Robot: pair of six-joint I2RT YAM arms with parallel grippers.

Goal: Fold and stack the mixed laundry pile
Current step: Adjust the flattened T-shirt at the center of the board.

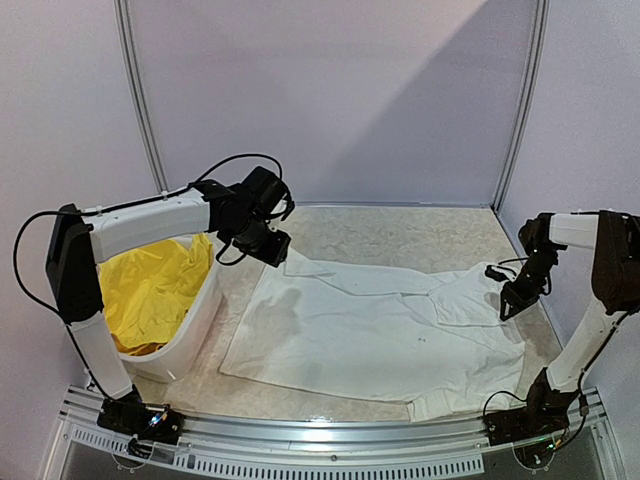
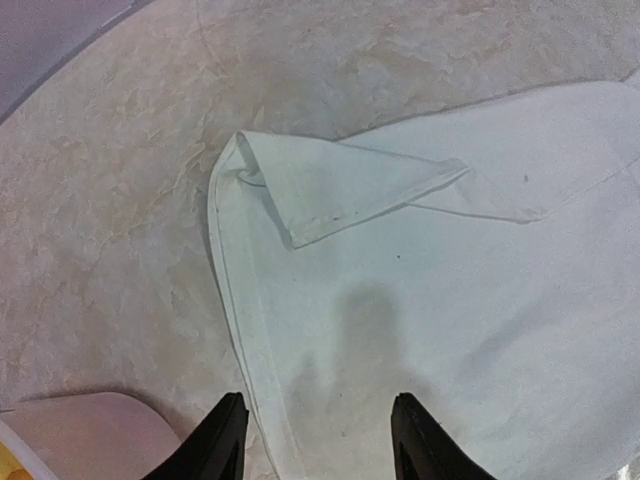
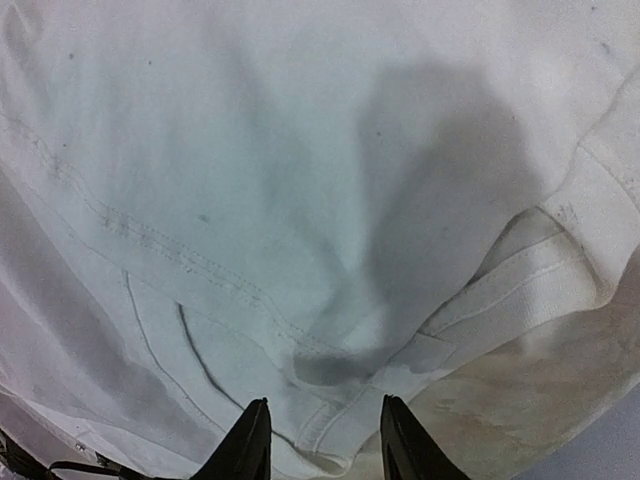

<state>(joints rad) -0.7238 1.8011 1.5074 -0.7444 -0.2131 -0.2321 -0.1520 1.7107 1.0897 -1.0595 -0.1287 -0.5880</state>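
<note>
A white T-shirt (image 1: 370, 330) lies spread flat across the middle of the table. Its far left corner is folded over (image 2: 330, 190). My left gripper (image 1: 272, 248) hovers over that corner. Its jaws (image 2: 320, 445) stand open above the hem, holding nothing. My right gripper (image 1: 515, 300) is at the shirt's right end, beside the ribbed collar (image 3: 540, 280). Those jaws (image 3: 325, 445) stand apart over a bunched fold of white cloth, not pinching it. Bright yellow shorts (image 1: 150, 285) lie in the basket at the left.
The white plastic basket (image 1: 198, 318) stands at the left, its rim close to the shirt's left edge and showing in the left wrist view (image 2: 90, 435). Pale walls and two metal posts enclose the beige marbled table (image 1: 400, 230). A slotted rail runs along the near edge.
</note>
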